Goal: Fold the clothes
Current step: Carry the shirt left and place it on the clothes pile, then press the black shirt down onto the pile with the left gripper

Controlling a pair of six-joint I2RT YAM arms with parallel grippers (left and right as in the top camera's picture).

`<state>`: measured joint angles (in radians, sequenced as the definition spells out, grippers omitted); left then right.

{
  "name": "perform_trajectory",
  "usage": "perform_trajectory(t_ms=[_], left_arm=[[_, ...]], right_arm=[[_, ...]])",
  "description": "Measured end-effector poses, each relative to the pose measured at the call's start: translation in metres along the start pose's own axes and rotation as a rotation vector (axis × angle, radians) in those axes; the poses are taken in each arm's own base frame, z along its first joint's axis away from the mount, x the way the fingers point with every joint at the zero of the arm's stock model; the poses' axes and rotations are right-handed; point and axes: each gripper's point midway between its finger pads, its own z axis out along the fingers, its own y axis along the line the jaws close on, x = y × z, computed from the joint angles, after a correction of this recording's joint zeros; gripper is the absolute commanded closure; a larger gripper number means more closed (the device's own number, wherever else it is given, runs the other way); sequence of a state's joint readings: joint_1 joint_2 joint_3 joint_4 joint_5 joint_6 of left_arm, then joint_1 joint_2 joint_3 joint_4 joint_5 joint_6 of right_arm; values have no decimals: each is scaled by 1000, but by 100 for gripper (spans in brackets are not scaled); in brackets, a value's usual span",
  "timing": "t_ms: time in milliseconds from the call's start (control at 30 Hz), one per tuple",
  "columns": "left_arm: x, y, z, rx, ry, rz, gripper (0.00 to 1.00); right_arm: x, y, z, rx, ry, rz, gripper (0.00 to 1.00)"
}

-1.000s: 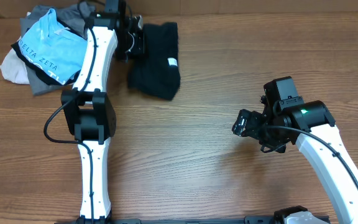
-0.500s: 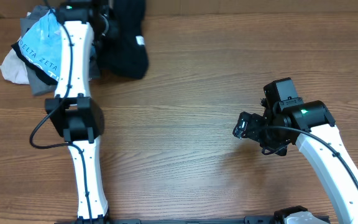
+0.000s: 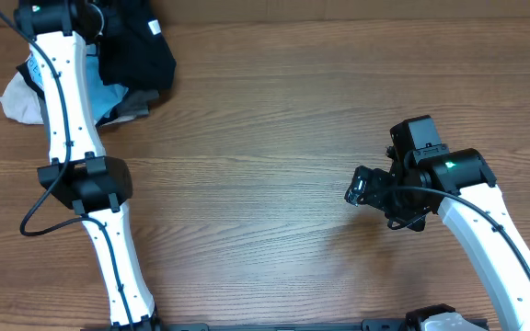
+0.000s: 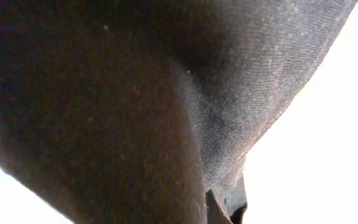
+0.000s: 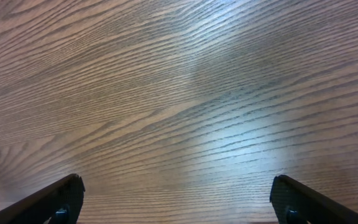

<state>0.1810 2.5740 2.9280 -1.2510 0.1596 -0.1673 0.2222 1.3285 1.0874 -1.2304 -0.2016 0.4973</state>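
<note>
Right wrist: right gripper (image 5: 178, 202) spread wide, both fingertips at the frame's lower corners, wood table (image 5: 185, 93) underneath. Overhead puts it right of centre, well apart from the clothing. Left arm reaches to the far left corner. Left gripper (image 3: 88, 17) is pinched narrow on the black T-shirt (image 3: 141, 57), fabric bunched against it, white neck label (image 3: 154, 28) showing. Left wrist view is filled with black cloth. The shirt overlaps a pile: light blue shirt (image 3: 116, 96), grey garment (image 3: 134, 110), white garment (image 3: 18, 99) leftmost.
</note>
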Motion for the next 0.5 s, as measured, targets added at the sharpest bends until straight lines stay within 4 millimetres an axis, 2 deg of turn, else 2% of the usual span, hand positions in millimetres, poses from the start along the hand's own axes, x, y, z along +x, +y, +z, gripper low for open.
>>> perform_trajectory(t_ms=[300, 500], left_arm=[[-3, 21, -6, 44, 9, -148, 96], [-6, 34, -21, 61, 7, -222, 96]], right_arm=[[0, 0, 0, 0, 1, 0, 0], [0, 0, 0, 0, 0, 0, 0]])
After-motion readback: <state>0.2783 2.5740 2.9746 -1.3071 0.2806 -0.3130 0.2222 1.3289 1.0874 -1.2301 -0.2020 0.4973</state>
